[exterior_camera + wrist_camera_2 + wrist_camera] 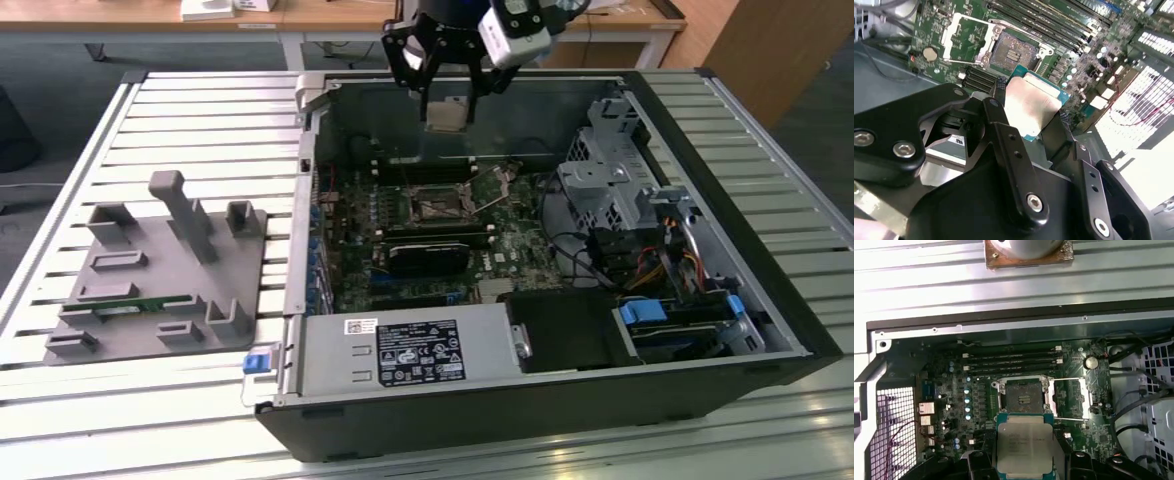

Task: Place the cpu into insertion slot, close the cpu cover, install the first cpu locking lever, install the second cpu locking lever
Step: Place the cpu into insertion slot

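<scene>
Gripper (447,108) clamps the cpu (1024,446) flat, up above the insertion slot (1024,397), cpu cover (949,32) flipped open for it.

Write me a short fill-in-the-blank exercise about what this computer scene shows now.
1. The gripper is shut on the ____.
2. The insertion slot is ____, with nothing seated in it.
3. The cpu cover is swung ____, beside the insertion slot.
Missing words: cpu; empty; open.
</scene>
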